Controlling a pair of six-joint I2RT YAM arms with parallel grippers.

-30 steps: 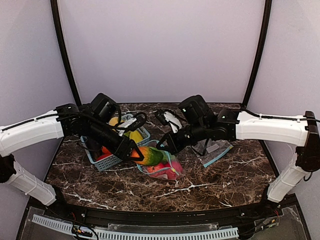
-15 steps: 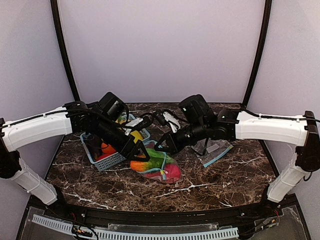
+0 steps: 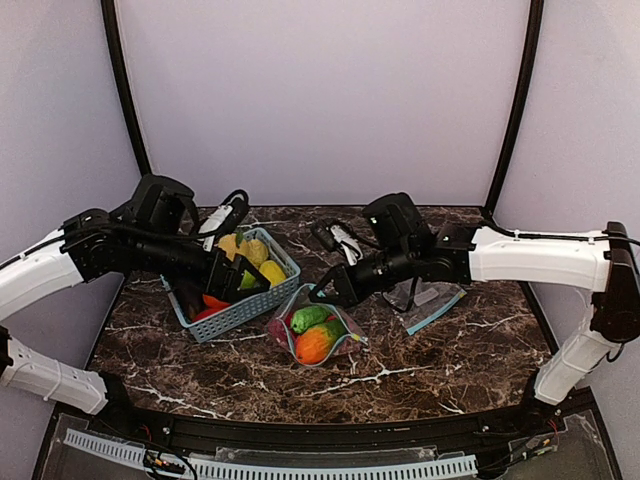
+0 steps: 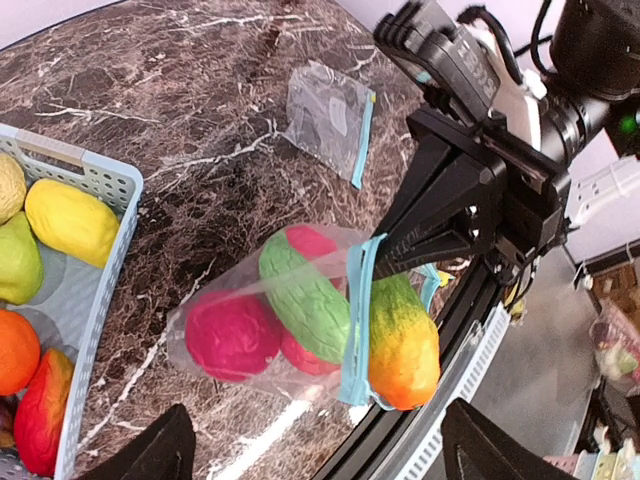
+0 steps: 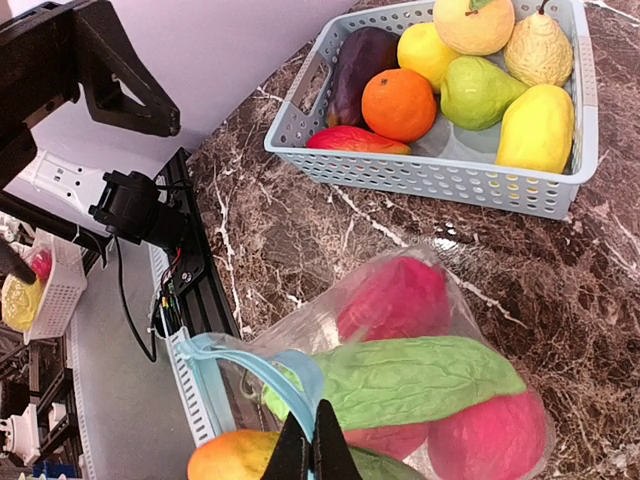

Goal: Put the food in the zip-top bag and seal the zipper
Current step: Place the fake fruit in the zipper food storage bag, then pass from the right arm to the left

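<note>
My right hand (image 3: 328, 292) is clenched on the zipper (image 4: 352, 320) of the bag (image 3: 312, 335), which lies on the bench (image 3: 450, 350) beside the basket (image 3: 240, 316). My left hand (image 3: 232, 285) hangs released and empty by the basket. Filling looks nearly done, but the mango (image 4: 403, 340) pokes out of the mouth, so I'd push it inside before sealing.
</note>
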